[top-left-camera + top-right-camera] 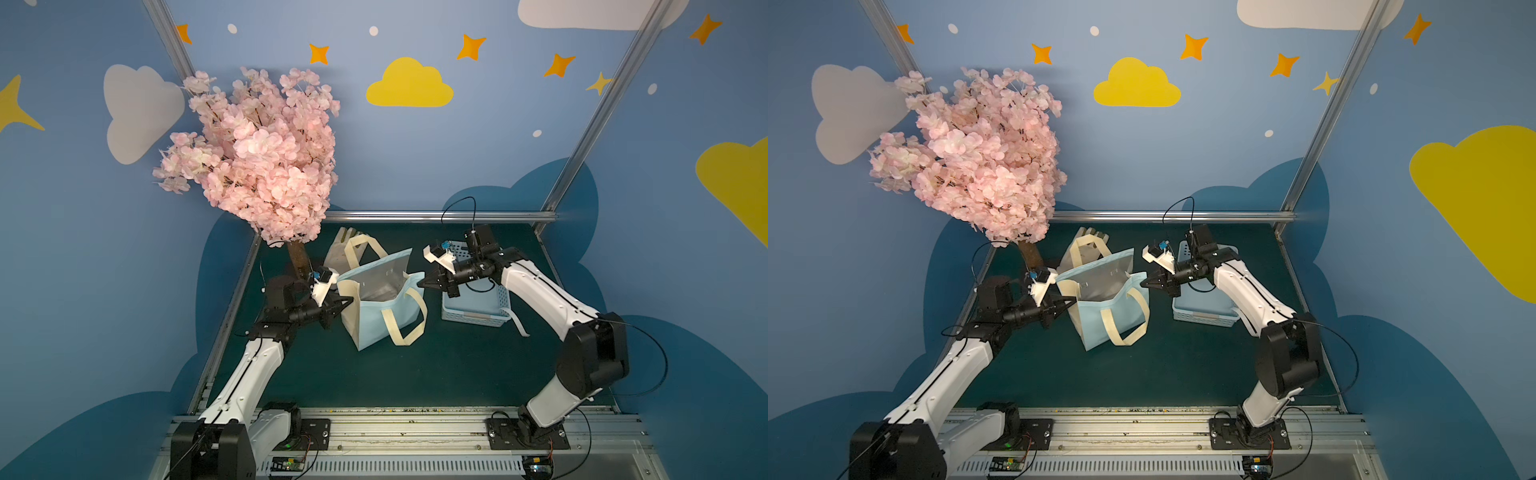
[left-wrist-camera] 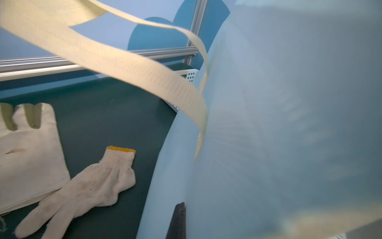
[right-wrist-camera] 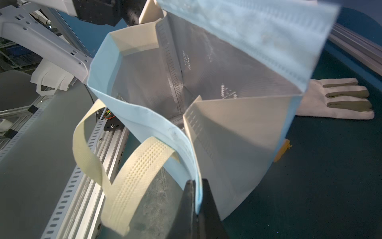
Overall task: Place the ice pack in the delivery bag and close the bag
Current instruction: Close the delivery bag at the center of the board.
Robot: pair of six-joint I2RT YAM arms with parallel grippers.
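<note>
The delivery bag (image 1: 382, 328) (image 1: 1100, 328) stands open mid-table, light blue with cream handles and silver foil lining (image 3: 206, 72). My left gripper (image 1: 348, 300) (image 1: 1072, 300) is shut on the bag's left rim. In the left wrist view only one dark finger (image 2: 178, 219) shows against the blue fabric (image 2: 268, 124). My right gripper (image 1: 419, 283) (image 1: 1142, 283) (image 3: 197, 194) is shut on the bag's right rim, with the blue edge pinched between its jaws. The ice pack shows in no view, and no part of the bag's inside that I can see holds it.
A light blue perforated basket (image 1: 478, 309) (image 1: 1200, 311) sits right of the bag, partly under my right arm. A canvas glove (image 1: 338, 245) (image 3: 339, 101) and a knit glove (image 2: 93, 186) lie behind the bag. A pink blossom tree (image 1: 257, 153) stands at the back left.
</note>
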